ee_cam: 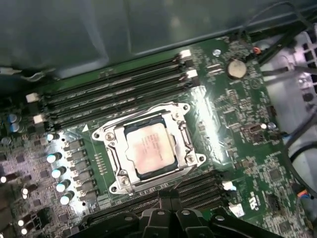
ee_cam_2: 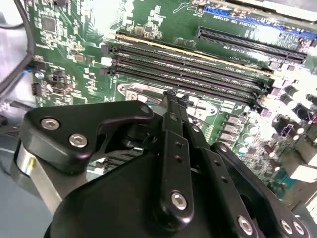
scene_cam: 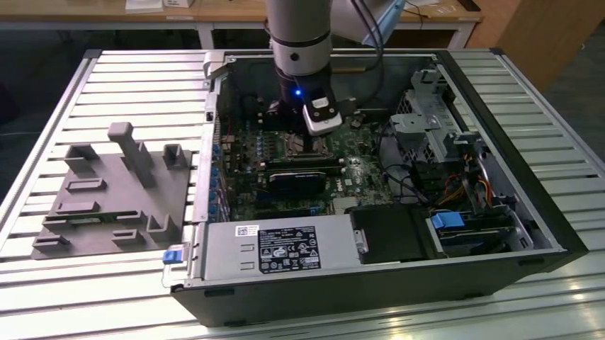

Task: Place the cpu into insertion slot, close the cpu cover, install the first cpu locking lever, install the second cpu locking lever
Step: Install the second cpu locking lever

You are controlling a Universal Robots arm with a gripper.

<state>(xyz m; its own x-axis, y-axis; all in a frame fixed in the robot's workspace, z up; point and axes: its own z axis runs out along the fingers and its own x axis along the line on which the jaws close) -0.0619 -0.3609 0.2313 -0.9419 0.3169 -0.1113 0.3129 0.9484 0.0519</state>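
The cpu (ee_cam: 149,148) lies flat in the insertion slot (ee_cam: 115,167) on the green motherboard (ee_cam: 237,129), and the silvery cpu cover (ee_cam: 187,144) is down around it, framing its pale top. The hand (ee_cam_2: 171,96) hangs just above the board, near the slot and the long black memory slots (ee_cam_2: 198,74). Its fingers are together. In the exterior view the open computer case (scene_cam: 529,205) stands on the slatted desk (scene_cam: 142,78), near the middle.

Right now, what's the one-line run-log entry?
cpu: seated in insertion slot | cpu cover: down | gripper: above socket edge, holding nothing visible
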